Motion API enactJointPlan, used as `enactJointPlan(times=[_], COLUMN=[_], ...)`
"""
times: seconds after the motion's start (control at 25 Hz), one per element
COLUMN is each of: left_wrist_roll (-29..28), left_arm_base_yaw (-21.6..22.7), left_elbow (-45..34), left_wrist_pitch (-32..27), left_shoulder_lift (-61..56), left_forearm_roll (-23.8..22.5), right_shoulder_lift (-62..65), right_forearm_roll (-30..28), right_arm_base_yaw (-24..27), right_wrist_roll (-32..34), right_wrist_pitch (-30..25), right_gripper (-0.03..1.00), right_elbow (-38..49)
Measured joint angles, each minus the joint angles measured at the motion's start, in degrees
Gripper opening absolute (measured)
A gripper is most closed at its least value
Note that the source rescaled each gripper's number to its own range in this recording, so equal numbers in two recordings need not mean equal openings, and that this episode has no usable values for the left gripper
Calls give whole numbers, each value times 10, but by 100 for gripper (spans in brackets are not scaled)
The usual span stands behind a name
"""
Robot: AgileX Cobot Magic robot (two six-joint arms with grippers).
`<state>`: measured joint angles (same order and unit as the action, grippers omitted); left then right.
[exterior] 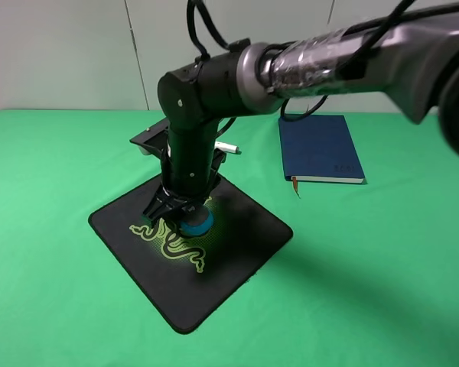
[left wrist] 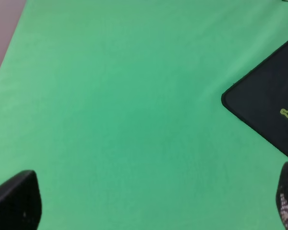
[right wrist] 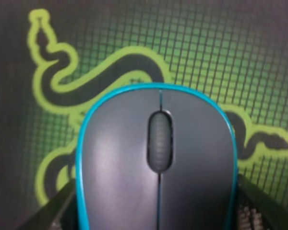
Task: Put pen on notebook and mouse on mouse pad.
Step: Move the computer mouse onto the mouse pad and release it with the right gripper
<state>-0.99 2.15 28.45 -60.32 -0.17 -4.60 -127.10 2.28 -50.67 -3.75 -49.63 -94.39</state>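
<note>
The mouse (exterior: 197, 222) (right wrist: 156, 158), dark grey on top with a blue rim, is held just above the green snake logo of the black mouse pad (exterior: 229, 252) (right wrist: 206, 43). My right gripper (exterior: 185, 210) (right wrist: 158, 213) reaches across from the right and comes down over it, one finger (right wrist: 57, 211) pressed against each blue side, shut on the mouse. The navy notebook (exterior: 320, 147) lies closed at the back right. Beside it the white pen (exterior: 228, 148) lies on the cloth, mostly hidden behind the arm. My left gripper (left wrist: 153, 206) is open above bare cloth, near a corner of the pad (left wrist: 269, 100).
A green cloth (exterior: 53, 168) covers the whole table. Its left edge (left wrist: 7, 52) shows in the left wrist view, with pinkish floor beyond. The right arm (exterior: 314, 61) spans the back of the scene above the notebook. A white wall stands behind the table.
</note>
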Motion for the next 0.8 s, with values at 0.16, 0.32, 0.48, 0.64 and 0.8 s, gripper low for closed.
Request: enactJointPlan(times=[0.16,0.32,0.48,0.64,0.8], left_wrist_roll=[0,0,0,0,0], left_arm_base_yaw=[0,0,0,0,0], left_elbow=[0,0,0,0,0], left_wrist_pitch=[0,0,0,0,0], left_shoulder_lift=[0,0,0,0,0], left_forearm_roll=[0,0,0,0,0], right_shoulder_lift=[-14,-14,-14,-14,-14], right_forearm_roll=[-13,-17,-17,-18,-18], right_arm_base_yaw=[0,0,0,0,0], right_wrist_roll=[-1,-1,-1,-1,-1], right_wrist_pitch=[14,19,21,22,22], right_gripper=[56,56,56,60,93], right_elbow=[-1,-1,-1,-1,-1])
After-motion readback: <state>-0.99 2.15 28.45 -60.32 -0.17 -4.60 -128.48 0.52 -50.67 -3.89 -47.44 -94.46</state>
